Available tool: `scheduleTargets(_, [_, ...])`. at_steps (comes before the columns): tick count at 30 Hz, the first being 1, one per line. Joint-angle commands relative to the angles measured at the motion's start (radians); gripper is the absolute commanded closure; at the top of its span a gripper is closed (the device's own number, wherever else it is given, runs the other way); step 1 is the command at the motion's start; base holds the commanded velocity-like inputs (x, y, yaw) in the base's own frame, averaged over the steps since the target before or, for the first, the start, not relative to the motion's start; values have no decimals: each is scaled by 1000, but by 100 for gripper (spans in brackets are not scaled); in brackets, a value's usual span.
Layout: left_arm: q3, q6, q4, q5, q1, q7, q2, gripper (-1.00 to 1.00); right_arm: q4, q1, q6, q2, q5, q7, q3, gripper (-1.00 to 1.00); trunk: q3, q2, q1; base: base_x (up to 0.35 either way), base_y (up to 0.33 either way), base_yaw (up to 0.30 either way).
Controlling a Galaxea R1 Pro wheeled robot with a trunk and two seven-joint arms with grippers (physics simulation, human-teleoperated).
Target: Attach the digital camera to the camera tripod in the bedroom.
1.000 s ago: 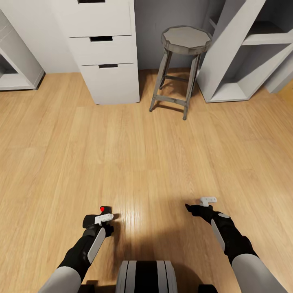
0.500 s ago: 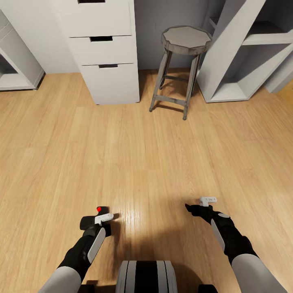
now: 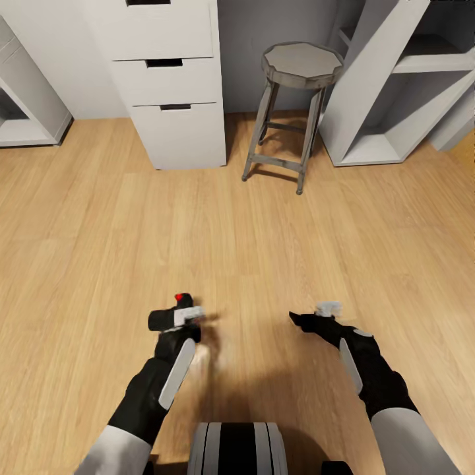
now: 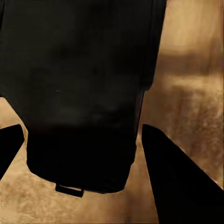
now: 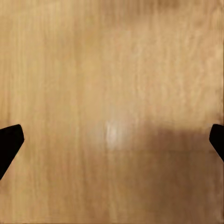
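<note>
The digital camera [image 3: 165, 319], small and black with a red button [image 3: 179, 297] on top, hangs low over the wood plank floor [image 3: 237, 251] of the bedroom. My left gripper [image 3: 173, 321] is shut on it. In the left wrist view the camera's dark body [image 4: 79, 93] sits between the two black fingers [image 4: 172, 172], with the left gripper [image 4: 83, 128] closed around it. My right gripper [image 3: 309, 318] is held out over the floor at the right, open and empty; its fingertips [image 5: 9, 140] stand far apart above bare planks. The camera tripod is out of view.
A white drawer unit [image 3: 173, 99] stands ahead at the wall. Right of it is a grey round stool [image 3: 300, 66], then white shelving [image 3: 389, 86]. A low white shelf [image 3: 26, 112] sits far left. My base [image 3: 237, 448] shows at the bottom.
Both arms have reached forward. The left gripper carried the camera forward and a little to the right; the right gripper slid slightly forward and inward. The room has not shifted.
</note>
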Motion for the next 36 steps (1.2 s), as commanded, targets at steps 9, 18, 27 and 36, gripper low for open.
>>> scheduleTargets(9, [-56,15,-109,60,-1,49,7,100,0,1,15,-2,3,41,-2,-100,-1,0,0,0,0,0])
scheduleTargets(18, [-59,13,-109,62,-1,51,6,100,0,1,15,-3,5,42,-3,-100,-1,0,0,0,0,0])
scheduleTargets(27, [-63,14,-106,64,-1,51,6,100,1,1,15,-2,2,42,-2,-100,-1,0,0,0,0,0])
scheduleTargets(36, [-64,13,-101,71,-1,51,6,100,6,1,15,-1,-2,41,-2,-100,23,1,-3,0,0,0])
